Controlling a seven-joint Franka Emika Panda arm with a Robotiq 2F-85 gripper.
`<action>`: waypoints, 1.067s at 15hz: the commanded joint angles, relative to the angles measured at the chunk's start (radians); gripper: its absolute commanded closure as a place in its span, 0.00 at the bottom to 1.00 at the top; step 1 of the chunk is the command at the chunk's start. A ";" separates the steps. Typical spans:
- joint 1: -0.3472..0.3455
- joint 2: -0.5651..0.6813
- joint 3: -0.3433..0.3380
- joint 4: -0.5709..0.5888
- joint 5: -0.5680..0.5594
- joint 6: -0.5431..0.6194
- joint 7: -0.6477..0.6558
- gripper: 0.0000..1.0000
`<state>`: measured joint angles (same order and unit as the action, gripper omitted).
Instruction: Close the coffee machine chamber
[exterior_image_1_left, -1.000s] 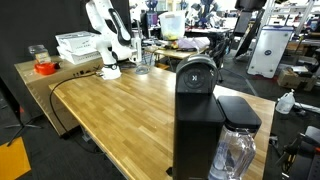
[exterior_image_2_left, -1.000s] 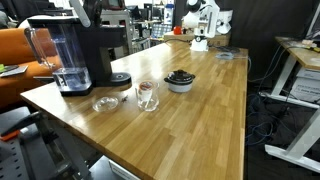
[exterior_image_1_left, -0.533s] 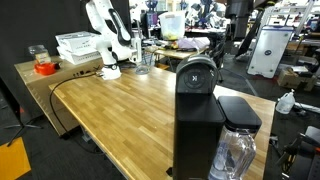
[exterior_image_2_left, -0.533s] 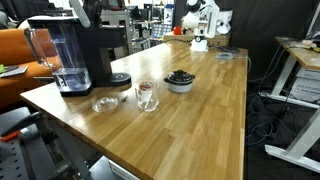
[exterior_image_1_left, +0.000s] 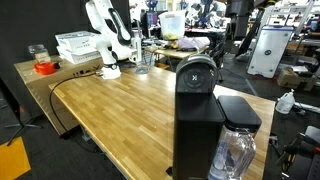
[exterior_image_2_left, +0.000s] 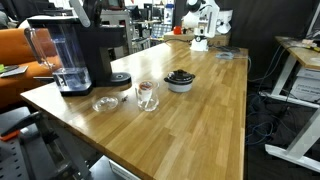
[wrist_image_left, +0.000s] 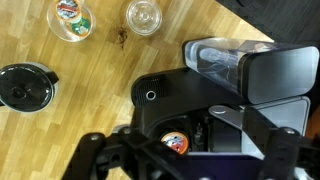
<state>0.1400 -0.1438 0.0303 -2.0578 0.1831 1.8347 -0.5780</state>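
Note:
The tall matte-black coffee machine (exterior_image_1_left: 197, 130) stands at the near end of the wooden table, with its clear water tank (exterior_image_1_left: 238, 152) beside it. It also shows in an exterior view (exterior_image_2_left: 98, 48). The chamber head (exterior_image_1_left: 197, 69) is tilted up, its round silver-ringed emblem facing outward. In the wrist view I look straight down into the open chamber (wrist_image_left: 190, 125). An orange-topped pod (wrist_image_left: 175, 143) sits inside, beside a silver lever (wrist_image_left: 228, 118). My gripper (wrist_image_left: 185, 162) hovers above the machine, its dark fingers spread wide on either side of the opening, holding nothing.
On the table beside the machine are a drinking glass (exterior_image_2_left: 147, 95), a small glass dish (exterior_image_2_left: 104, 103) and a small grey pot with a black lid. Another white robot arm (exterior_image_1_left: 105, 40) stands at the far end, near a white tray stack (exterior_image_1_left: 78, 46).

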 joint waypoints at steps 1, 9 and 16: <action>-0.004 -0.004 0.001 0.012 0.035 0.000 -0.072 0.00; 0.020 0.091 0.025 0.188 0.138 -0.042 -0.299 0.00; 0.014 0.111 0.051 0.193 0.125 -0.008 -0.288 0.00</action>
<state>0.1710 -0.0333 0.0636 -1.8664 0.3076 1.8283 -0.8665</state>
